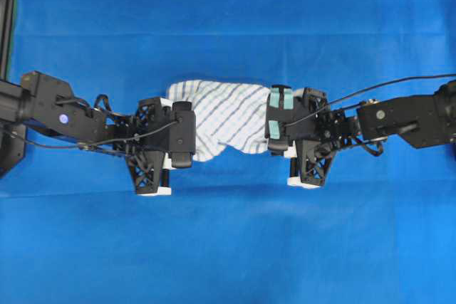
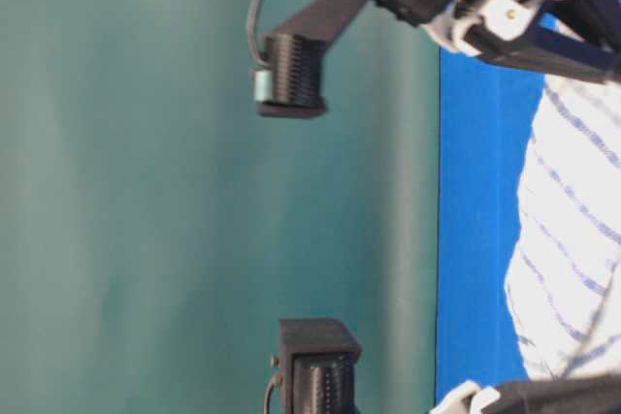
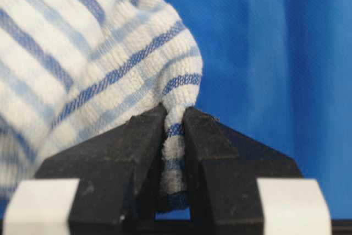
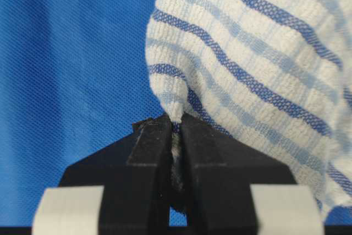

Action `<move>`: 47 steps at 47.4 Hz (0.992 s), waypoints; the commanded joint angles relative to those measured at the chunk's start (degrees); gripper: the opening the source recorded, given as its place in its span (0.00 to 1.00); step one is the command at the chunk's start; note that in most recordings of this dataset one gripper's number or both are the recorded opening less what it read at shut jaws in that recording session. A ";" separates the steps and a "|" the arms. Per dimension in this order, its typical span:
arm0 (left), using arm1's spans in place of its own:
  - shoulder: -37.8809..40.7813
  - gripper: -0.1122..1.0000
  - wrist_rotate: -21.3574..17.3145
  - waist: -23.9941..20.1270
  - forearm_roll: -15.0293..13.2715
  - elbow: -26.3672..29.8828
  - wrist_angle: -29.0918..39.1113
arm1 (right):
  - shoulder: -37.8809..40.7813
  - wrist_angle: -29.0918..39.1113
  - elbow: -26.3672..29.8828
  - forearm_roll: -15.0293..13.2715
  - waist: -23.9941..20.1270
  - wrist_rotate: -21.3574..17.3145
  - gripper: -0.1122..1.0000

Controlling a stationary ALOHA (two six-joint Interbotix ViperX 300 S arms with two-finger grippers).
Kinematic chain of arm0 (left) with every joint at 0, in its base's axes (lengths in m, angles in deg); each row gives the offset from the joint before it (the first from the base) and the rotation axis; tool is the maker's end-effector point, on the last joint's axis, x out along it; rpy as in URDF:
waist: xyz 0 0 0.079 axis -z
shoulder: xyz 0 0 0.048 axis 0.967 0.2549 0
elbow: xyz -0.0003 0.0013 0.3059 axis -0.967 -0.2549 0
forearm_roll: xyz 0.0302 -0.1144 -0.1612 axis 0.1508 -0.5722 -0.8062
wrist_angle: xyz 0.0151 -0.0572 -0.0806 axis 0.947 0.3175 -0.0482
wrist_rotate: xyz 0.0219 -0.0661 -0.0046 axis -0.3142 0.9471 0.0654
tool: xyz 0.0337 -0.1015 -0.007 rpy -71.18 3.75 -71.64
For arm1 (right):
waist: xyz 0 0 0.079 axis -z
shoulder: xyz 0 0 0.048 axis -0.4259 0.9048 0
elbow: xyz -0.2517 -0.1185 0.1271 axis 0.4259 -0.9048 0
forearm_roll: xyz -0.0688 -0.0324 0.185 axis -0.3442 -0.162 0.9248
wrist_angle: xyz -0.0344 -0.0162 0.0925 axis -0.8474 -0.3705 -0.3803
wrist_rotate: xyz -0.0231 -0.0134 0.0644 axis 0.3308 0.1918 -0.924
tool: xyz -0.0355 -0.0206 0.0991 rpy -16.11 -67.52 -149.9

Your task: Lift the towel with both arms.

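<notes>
The towel [image 1: 226, 115], white with blue and grey checked stripes, lies bunched on the blue table cloth between my two arms. My left gripper [image 1: 178, 135] is shut on the towel's left edge; the left wrist view shows a fold of towel [image 3: 82, 64] pinched between the black fingers [image 3: 132, 152] at the left gripper [image 3: 175, 116]. My right gripper [image 1: 279, 120], with teal pads, is shut on the towel's right edge; in the right wrist view the towel [image 4: 258, 64] is squeezed at the right gripper [image 4: 176, 120]. The table-level view shows part of the towel [image 2: 568, 239].
The blue table cloth [image 1: 228, 247] covers the whole table around the arms. A black frame [image 1: 7, 19] stands at the far left edge. Cables [image 1: 399, 83] run along the right arm. Black wrist parts [image 2: 291, 70] show against a teal wall.
</notes>
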 commanded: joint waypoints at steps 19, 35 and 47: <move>-21.53 0.16 0.09 -5.27 -0.09 7.91 14.24 | -17.67 16.17 7.47 -0.97 0.35 0.62 0.13; -30.94 0.16 -0.44 -7.91 0.18 15.47 23.47 | -28.56 28.12 14.85 -5.80 1.58 0.79 0.13; -34.28 0.16 -0.70 -8.44 0.44 22.50 28.39 | -33.05 33.05 20.65 -7.91 1.67 0.88 0.13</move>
